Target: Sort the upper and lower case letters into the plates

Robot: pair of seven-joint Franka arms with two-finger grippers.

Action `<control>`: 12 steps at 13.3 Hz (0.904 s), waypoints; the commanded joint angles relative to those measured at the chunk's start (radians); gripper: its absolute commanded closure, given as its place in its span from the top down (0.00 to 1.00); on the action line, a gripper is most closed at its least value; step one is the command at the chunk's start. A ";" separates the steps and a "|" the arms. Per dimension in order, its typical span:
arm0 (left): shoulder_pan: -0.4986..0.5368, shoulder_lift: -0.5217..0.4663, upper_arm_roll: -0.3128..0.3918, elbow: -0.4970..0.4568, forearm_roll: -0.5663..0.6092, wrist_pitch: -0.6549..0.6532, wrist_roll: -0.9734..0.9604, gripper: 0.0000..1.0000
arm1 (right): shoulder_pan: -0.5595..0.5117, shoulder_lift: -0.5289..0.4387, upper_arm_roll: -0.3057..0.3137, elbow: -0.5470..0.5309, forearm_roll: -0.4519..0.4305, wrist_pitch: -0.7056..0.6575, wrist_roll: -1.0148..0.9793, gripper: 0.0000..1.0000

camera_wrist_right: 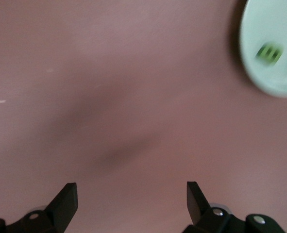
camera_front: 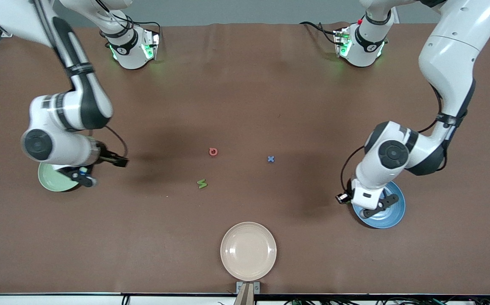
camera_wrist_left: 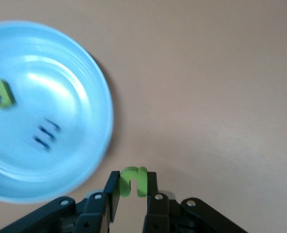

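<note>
Brown tabletop: left gripper (camera_wrist_left: 132, 187) clamps green letter (camera_wrist_left: 133, 180) beside blue plate (camera_wrist_left: 85, 73), release due inside rim; right gripper (camera_wrist_right: 132, 201) wide open, empty.

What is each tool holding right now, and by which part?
The left tool is shut on a small green letter, pinched by its two sides, beside the blue plate. The right tool stands open and holds nothing, beside the mint green plate.

You get bright, even overhead light with soft arm shadows on the brown table (camera_front: 245, 84), while both wrist views smear, blurring the plates and their letters.
</note>
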 commanded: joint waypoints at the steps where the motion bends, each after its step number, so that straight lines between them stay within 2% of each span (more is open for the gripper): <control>1: 0.046 0.042 -0.004 0.004 0.016 -0.008 0.111 0.00 | 0.130 0.057 -0.013 0.085 0.112 0.008 0.357 0.99; 4: 0.040 0.068 0.052 0.004 0.017 0.035 0.128 0.00 | 0.241 0.190 -0.016 0.193 0.115 0.080 0.598 0.99; 7: 0.046 0.071 0.077 0.004 0.017 0.043 0.181 0.03 | 0.302 0.305 -0.027 0.259 0.109 0.190 0.663 0.99; 8: 0.046 0.071 0.081 0.004 0.017 0.043 0.181 0.07 | 0.324 0.339 -0.047 0.285 0.109 0.215 0.679 0.99; 9: 0.046 0.071 0.081 0.004 0.016 0.043 0.181 0.26 | 0.339 0.362 -0.061 0.306 0.108 0.218 0.683 0.98; 10: 0.046 0.071 0.081 0.004 0.014 0.043 0.179 0.68 | 0.350 0.381 -0.073 0.319 0.088 0.218 0.683 0.98; 11: 0.046 0.067 0.081 0.006 0.013 0.044 0.169 0.93 | 0.361 0.392 -0.078 0.322 0.054 0.227 0.684 0.98; 12: 0.043 0.061 0.079 0.010 0.013 0.044 0.168 1.00 | 0.362 0.402 -0.078 0.322 0.037 0.256 0.692 0.98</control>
